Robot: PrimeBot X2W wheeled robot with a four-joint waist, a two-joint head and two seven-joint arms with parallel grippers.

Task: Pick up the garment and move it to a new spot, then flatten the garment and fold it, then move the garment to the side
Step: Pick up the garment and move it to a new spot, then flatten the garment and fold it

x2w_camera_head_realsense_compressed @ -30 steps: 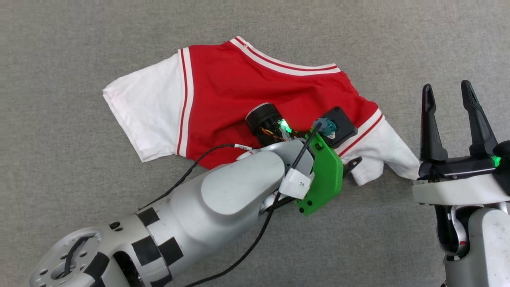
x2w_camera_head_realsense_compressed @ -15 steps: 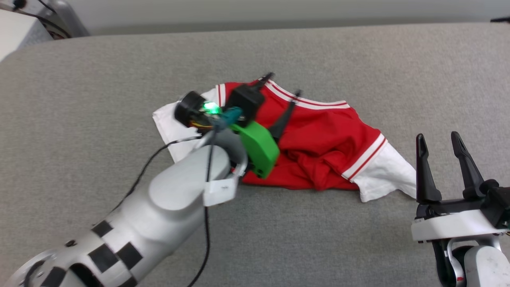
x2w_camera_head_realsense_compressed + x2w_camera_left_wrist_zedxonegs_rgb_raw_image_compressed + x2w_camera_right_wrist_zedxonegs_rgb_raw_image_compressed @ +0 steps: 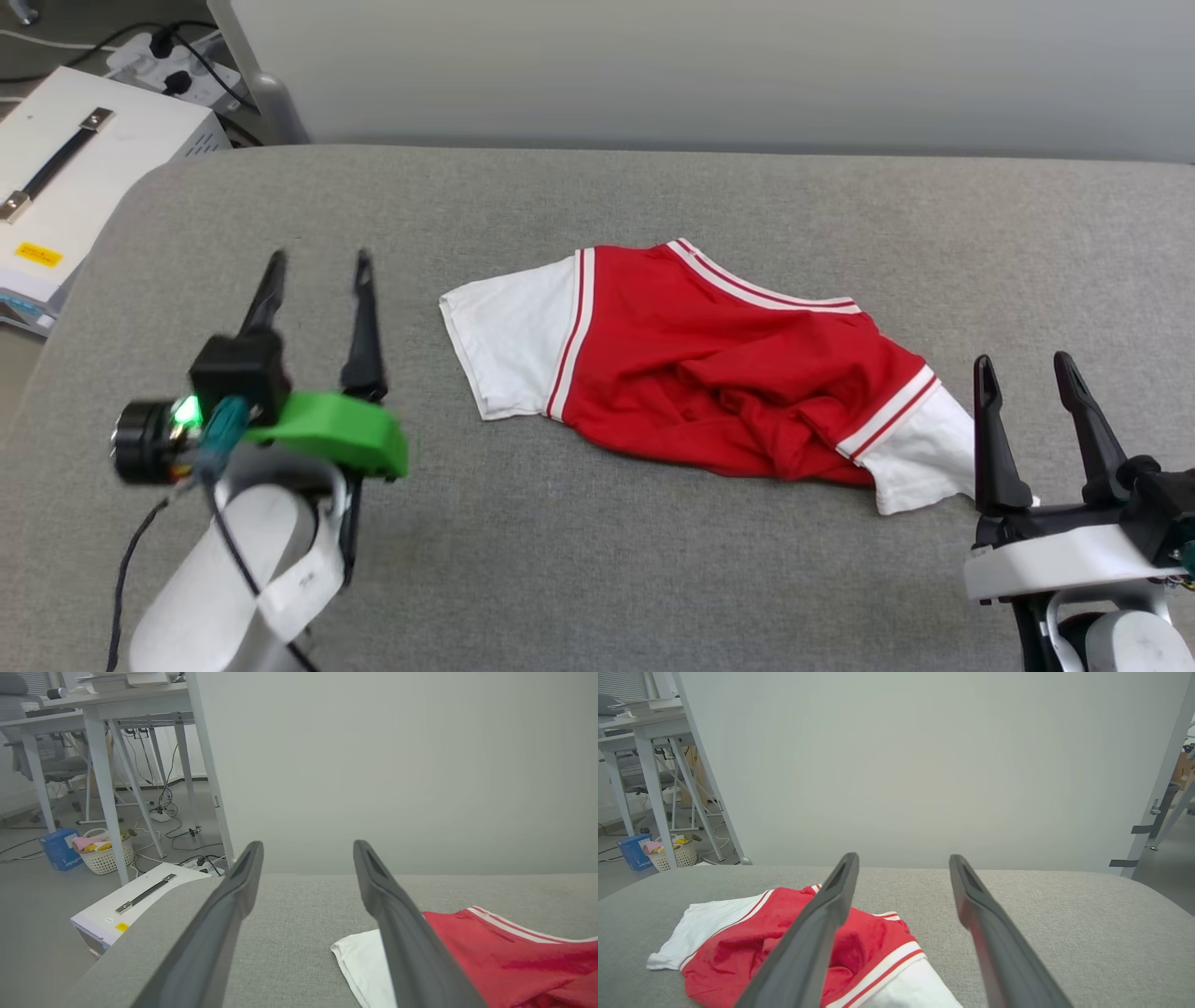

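Note:
The garment (image 3: pixel 709 373), a red jersey shirt with white sleeves and striped trim, lies folded and a little rumpled in the middle of the grey padded table (image 3: pixel 597 560). It also shows in the left wrist view (image 3: pixel 504 961) and the right wrist view (image 3: pixel 752 952). My left gripper (image 3: pixel 317 266) hangs open to the left of the garment, clear of it, with nothing between its fingers. My right gripper (image 3: pixel 1025 366) stands open just right of the white sleeve's tip, also empty.
A white case (image 3: pixel 65 177) with a black handle sits beyond the table's left edge, with cables and a power strip (image 3: pixel 168 56) behind it. A pale wall (image 3: pixel 709 65) runs behind the table. Desks and a basket (image 3: pixel 105 851) stand on the floor at the left.
My left gripper has let go of the garment and drawn back to the left, clear of it. The head camera has tilted up, showing the table's far edge. The right gripper has moved only a little.

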